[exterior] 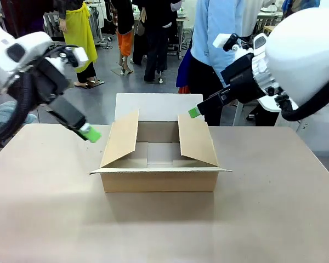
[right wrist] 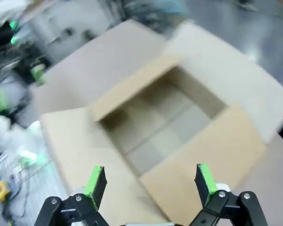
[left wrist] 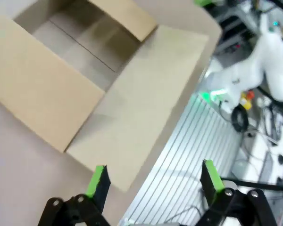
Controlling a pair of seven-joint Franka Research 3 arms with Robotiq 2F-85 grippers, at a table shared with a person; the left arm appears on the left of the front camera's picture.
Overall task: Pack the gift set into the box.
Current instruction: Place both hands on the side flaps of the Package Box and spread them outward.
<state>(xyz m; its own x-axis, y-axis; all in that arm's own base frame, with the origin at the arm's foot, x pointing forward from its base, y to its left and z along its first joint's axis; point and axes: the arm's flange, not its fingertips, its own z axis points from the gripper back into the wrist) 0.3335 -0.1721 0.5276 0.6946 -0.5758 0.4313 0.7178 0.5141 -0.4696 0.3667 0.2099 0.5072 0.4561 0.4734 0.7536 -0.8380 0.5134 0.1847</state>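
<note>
The box (exterior: 160,160) is a brown cardboard carton standing open in the middle of the table, its side flaps raised and its far flap upright. Its inside looks bare. My left gripper (exterior: 90,133) hovers above the table just left of the box, open with nothing between its fingers (left wrist: 97,180). My right gripper (exterior: 194,112) hangs in the air beyond the box's right flap, also open and holding nothing, fingers (right wrist: 95,183) spread. Both wrist views look down on the box (left wrist: 75,61) (right wrist: 165,127). The gift set is out of view.
The tan table (exterior: 164,224) stretches wide in front of the box. A person in a light blue top (exterior: 219,33) stands at the far side behind my right gripper. Metal slats and equipment (left wrist: 254,94) lie past the table edge.
</note>
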